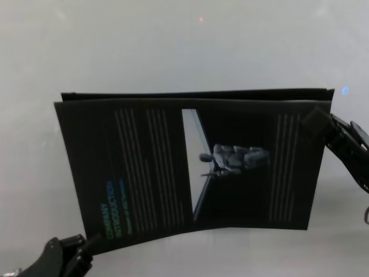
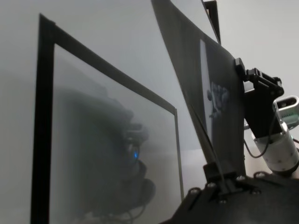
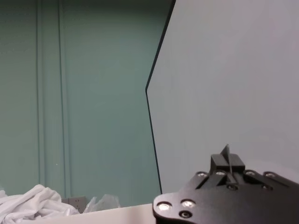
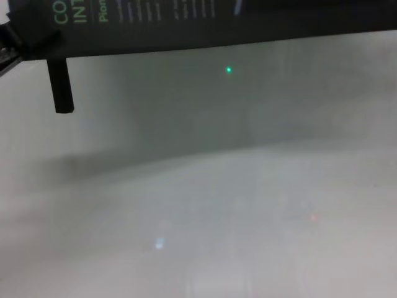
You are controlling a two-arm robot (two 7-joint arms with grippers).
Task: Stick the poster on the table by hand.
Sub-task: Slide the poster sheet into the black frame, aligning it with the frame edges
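The poster is a black glossy sheet with a green heading, white text columns and a picture panel. It hangs slightly bowed above the pale grey table. My left gripper is shut on its near left corner. My right gripper is shut on its far right corner. The left wrist view shows the poster edge-on, pinched in the left gripper. Farther off, the right gripper clamps the opposite edge. In the right wrist view the right gripper nips the sheet's pale back. The chest view shows the poster's lower edge above the table.
A thin black strip on the table shows below the poster's left corner in the chest view. The glossy table is marked with a dark frame. White cloth lies off the table beside a green wall.
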